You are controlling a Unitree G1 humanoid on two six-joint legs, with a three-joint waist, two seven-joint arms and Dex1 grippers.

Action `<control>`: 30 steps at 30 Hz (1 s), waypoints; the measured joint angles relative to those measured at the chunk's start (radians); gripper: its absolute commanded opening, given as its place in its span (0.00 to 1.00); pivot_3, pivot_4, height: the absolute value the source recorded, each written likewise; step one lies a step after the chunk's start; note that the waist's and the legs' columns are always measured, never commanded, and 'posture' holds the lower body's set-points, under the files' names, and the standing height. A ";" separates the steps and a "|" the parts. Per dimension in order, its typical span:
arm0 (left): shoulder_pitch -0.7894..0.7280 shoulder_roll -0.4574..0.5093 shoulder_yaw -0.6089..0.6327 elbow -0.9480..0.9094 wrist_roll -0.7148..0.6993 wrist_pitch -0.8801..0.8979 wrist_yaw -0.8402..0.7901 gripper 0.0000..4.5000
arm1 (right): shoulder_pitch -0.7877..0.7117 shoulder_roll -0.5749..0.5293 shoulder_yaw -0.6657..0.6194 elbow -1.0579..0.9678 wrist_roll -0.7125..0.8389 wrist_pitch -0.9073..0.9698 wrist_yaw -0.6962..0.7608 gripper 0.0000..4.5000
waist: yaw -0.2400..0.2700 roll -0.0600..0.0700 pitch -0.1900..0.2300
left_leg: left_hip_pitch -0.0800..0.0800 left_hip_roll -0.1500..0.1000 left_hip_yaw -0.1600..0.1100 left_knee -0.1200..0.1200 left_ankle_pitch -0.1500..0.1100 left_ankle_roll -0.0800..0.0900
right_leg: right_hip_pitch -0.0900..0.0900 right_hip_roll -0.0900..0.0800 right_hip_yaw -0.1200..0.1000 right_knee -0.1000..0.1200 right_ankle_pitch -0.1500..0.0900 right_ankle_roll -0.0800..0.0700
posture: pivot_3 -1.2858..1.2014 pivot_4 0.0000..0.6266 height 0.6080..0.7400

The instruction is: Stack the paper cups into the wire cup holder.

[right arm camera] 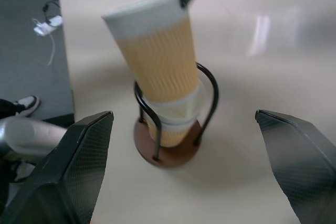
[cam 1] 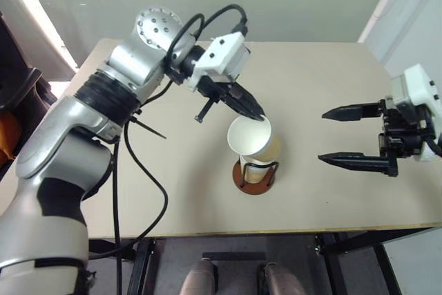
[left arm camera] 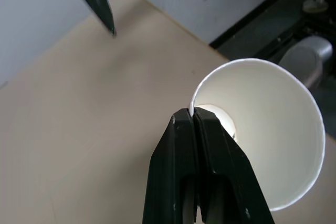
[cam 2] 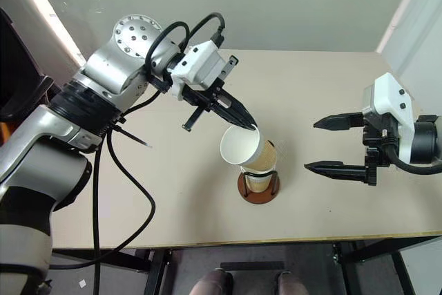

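The left gripper (cam 1: 259,117) pinches the white rim of a tan paper cup (cam 1: 252,140), tilted over another cup (right arm camera: 176,124) in the black wire cup holder with a round brown base (cam 1: 255,176). The cup looks light and easy to squash, so the rim seems the best place to hold it. The right gripper (cam 1: 340,136) waits wide open nearby.

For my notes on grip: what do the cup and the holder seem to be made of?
Cup: paper, it seems; matte tan ribbed wall, white inside, rolled rim.
Holder: thin black wire loops, probably metal, on a smooth reddish-brown disc; wood or plastic, cannot tell.
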 measured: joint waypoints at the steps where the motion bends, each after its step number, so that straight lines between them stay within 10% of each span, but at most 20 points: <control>1: -0.001 -0.004 -0.008 0.008 0.004 -0.005 0.000 0.01 | 0.009 0.000 -0.020 -0.007 0.013 0.001 0.000 1.00 | 0.000 0.000 0.000 | 0.000 -0.001 0.001 0.001 0.000 0.000 | 0.001 0.000 0.000 0.000 0.000 0.001 | 0.52 0.24 1.00; 20: -0.011 -0.120 -0.063 0.130 0.176 -0.149 -0.001 0.01 | 0.105 -0.002 -0.094 -0.078 0.070 -0.002 -0.107 1.00 | 0.003 0.000 0.000 | 0.001 -0.002 0.002 0.003 -0.002 0.002 | 0.003 -0.001 0.000 -0.001 0.000 0.004 | 0.52 0.24 1.00; 30: -0.004 -0.145 -0.002 0.115 0.193 -0.089 -0.004 0.68 | 0.108 -0.002 -0.076 -0.085 0.070 -0.017 -0.117 1.00 | 0.004 0.000 0.000 | 0.000 -0.002 0.003 0.004 -0.002 0.002 | 0.003 0.000 0.001 -0.001 0.000 0.005 | 0.52 0.24 1.00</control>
